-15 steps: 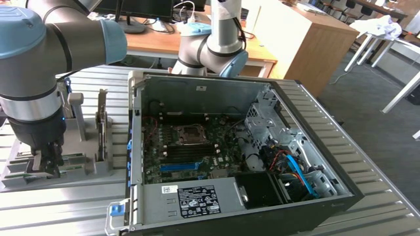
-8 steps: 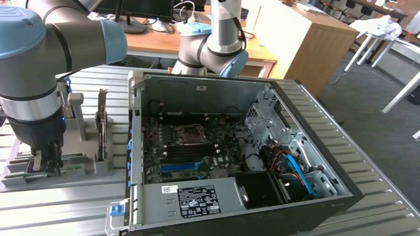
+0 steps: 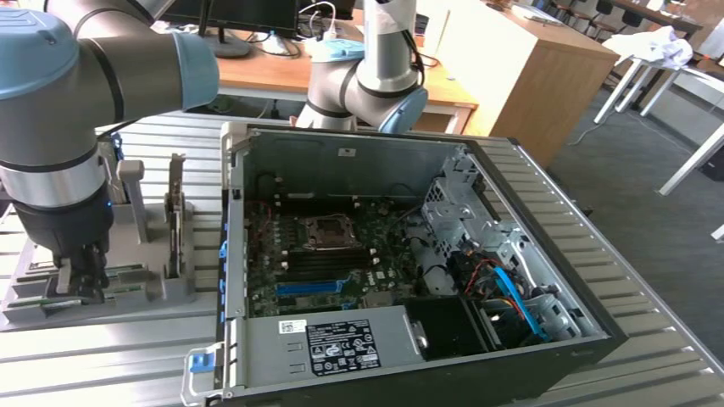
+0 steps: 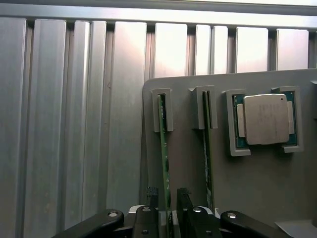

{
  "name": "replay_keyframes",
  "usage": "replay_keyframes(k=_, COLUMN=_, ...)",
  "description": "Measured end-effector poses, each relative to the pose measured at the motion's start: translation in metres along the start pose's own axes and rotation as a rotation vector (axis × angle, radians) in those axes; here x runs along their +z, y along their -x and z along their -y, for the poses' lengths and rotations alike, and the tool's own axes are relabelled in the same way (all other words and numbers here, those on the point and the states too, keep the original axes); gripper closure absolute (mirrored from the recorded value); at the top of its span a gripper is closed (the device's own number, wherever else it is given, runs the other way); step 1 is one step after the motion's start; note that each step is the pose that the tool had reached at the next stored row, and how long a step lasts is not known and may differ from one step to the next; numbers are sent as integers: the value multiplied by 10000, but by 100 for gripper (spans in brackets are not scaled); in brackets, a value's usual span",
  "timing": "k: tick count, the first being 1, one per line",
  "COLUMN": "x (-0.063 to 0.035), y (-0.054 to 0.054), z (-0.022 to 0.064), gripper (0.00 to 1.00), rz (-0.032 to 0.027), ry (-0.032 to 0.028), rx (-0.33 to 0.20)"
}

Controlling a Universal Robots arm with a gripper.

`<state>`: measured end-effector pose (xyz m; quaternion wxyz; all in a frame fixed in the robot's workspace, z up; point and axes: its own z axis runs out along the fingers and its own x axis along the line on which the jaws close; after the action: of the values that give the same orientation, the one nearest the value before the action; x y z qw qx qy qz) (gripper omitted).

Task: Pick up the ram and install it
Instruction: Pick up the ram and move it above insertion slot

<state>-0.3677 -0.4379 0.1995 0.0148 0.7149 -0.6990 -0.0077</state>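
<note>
gripper (image 4: 167, 197) fingers (image 4: 184, 198) straddle the ram (image 4: 163, 144) standing edgewise in the grey holder (image 4: 257, 193).

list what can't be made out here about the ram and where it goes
- ram, wrist view: edge-on, so its chips and faces are hidden; the gripper covers its near end.
- ram, exterior view: the gripper blocks where it sits in the gray holder.
- blue slot, exterior view: too small to tell whether its latches are open.
- power supply label, exterior view: print too small to read.
</note>
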Motion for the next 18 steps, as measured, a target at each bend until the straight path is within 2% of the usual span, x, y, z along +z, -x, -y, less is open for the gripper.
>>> replay_keyframes(k=14, x=-20, y=0, z=-1, gripper=71, rz=-1, ry=1, rx=0)
replay_keyframes(k=16, x=-19, y=0, z=-1, gripper=73, rz=0, ry=1, rx=0)
replay_keyframes(k=17, x=-19, y=0, z=-1, gripper=80, rz=-1, ry=0, rx=0)
replay_keyframes(k=18, x=-20, y=0, z=-1, gripper=80, rz=-1, ry=1, rx=0)
